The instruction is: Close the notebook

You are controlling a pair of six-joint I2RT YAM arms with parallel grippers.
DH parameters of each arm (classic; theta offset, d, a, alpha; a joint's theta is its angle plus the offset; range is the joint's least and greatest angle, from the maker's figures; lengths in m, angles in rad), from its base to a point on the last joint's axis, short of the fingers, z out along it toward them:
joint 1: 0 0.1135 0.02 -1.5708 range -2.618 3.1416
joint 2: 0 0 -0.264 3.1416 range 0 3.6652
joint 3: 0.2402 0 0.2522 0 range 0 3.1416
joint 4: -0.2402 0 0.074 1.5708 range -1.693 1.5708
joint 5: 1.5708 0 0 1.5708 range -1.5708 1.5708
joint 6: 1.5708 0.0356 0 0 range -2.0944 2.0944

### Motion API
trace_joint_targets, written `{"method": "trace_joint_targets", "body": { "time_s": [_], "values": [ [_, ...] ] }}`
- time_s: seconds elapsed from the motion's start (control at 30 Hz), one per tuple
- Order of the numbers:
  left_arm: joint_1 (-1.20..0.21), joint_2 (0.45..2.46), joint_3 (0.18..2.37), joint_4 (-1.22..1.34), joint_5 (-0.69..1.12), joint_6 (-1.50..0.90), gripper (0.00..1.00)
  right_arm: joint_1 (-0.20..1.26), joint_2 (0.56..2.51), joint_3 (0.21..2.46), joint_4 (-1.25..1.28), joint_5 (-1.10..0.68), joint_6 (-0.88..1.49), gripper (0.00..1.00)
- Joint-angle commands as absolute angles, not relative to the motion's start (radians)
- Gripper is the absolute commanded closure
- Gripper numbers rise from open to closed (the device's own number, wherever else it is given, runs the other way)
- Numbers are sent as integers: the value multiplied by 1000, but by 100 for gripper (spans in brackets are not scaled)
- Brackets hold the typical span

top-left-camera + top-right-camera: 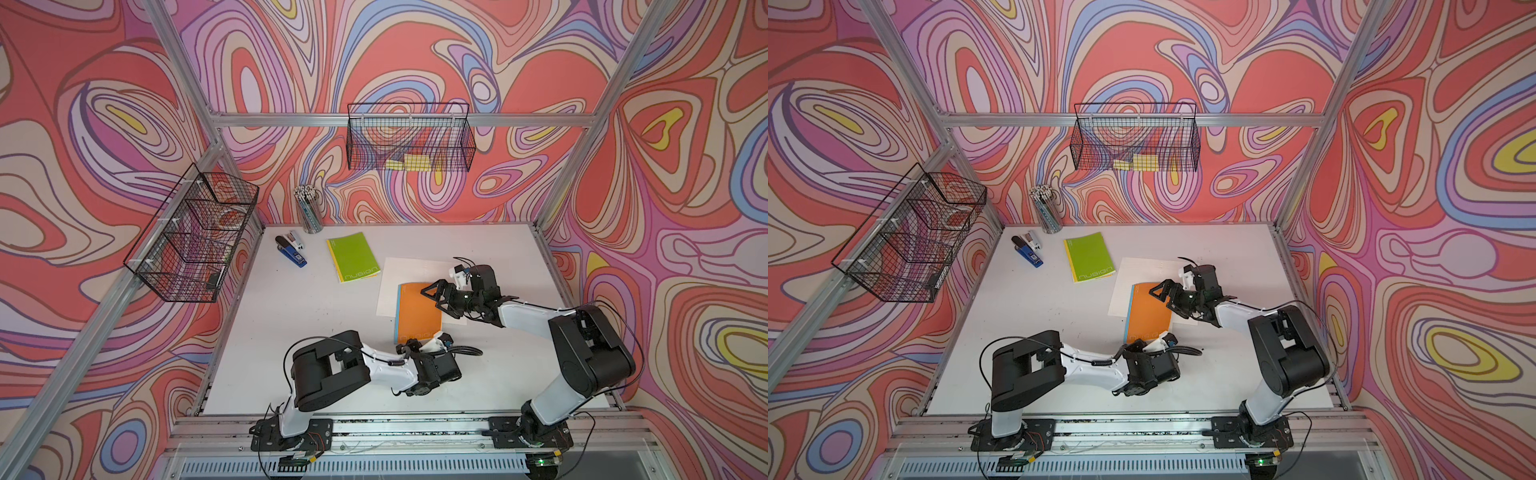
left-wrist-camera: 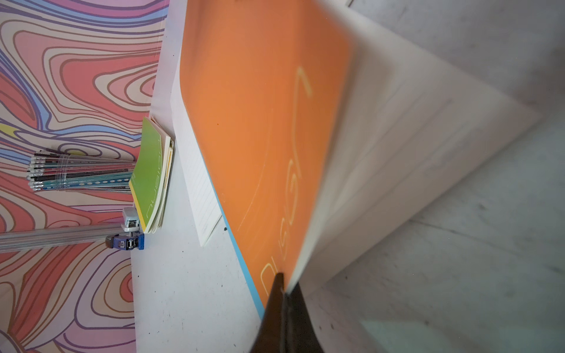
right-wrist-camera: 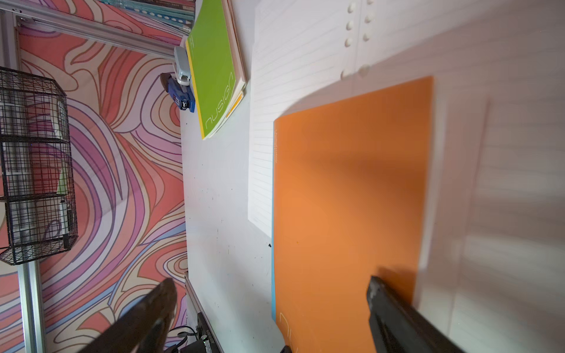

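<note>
The notebook lies open on the white table, its lined white pages (image 1: 415,270) spread flat and its orange cover (image 1: 417,309) (image 1: 1150,309) folded partly over them. My left gripper (image 2: 282,282) is shut on the near corner of the orange cover (image 2: 266,122), by the printed lettering, and holds it raised off the page below. In both top views the left gripper (image 1: 411,343) (image 1: 1138,344) sits at the cover's front edge. My right gripper (image 1: 432,297) (image 1: 1160,297) (image 3: 272,284) hangs open over the cover's (image 3: 351,198) right side, holding nothing.
A closed green notebook (image 1: 353,257) lies behind and to the left, with a blue stapler (image 1: 291,249) and a cup of pencils (image 1: 309,208) near the back wall. Wire baskets hang on the back wall (image 1: 409,137) and the left wall (image 1: 191,237).
</note>
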State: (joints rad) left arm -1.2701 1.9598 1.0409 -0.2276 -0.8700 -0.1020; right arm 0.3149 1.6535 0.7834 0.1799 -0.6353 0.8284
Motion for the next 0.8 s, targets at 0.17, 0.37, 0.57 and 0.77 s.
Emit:
{"method": "trace_joint_targets", "body": {
  "time_s": [0.17,0.37,0.57,0.77],
  "values": [
    [-1283,1953,1068,-301,-910,-148,80,319,1685,768,197,-618,810,2],
    [-1304,1928,1076,-323,-917,-180,71,319,1704,759,212,-619,810,2],
    [-1334,1917,1094,-339,-892,-193,62,318,1710,765,199,-614,798,2],
    [-1374,1844,1088,-353,-781,-188,53,318,1720,769,199,-612,795,2]
  ]
}}
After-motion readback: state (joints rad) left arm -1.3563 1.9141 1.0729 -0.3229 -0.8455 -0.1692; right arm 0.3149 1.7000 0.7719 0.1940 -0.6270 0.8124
